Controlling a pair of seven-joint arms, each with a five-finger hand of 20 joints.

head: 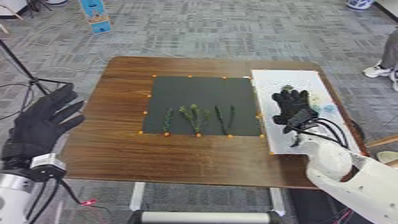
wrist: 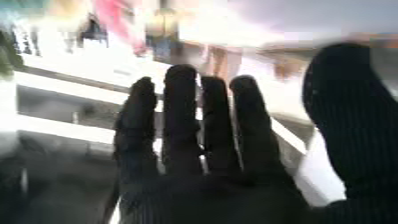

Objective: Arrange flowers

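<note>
In the head view, my right hand (head: 293, 106) is over the white sheet (head: 284, 142) on the table's right side, its fingers straight. Small flowers (head: 329, 108) in pale blue and yellow lie beside it, and a bit of green (head: 287, 87) shows just past its fingertips. Green stems (head: 195, 117) lie apart from one another on the dark mat (head: 213, 90). My left hand (head: 44, 120) stays off the table's left edge with relaxed, straight fingers. In the right wrist view, my right hand (wrist: 213, 190) has straight fingers, its thumb spread apart, and nothing held.
The brown wooden table (head: 111, 145) carries the mat in its middle and the sheet at its right. Small orange markers (head: 197, 135) line the mat's border. A black tripod (head: 34, 77) stands on the floor past the table's left side.
</note>
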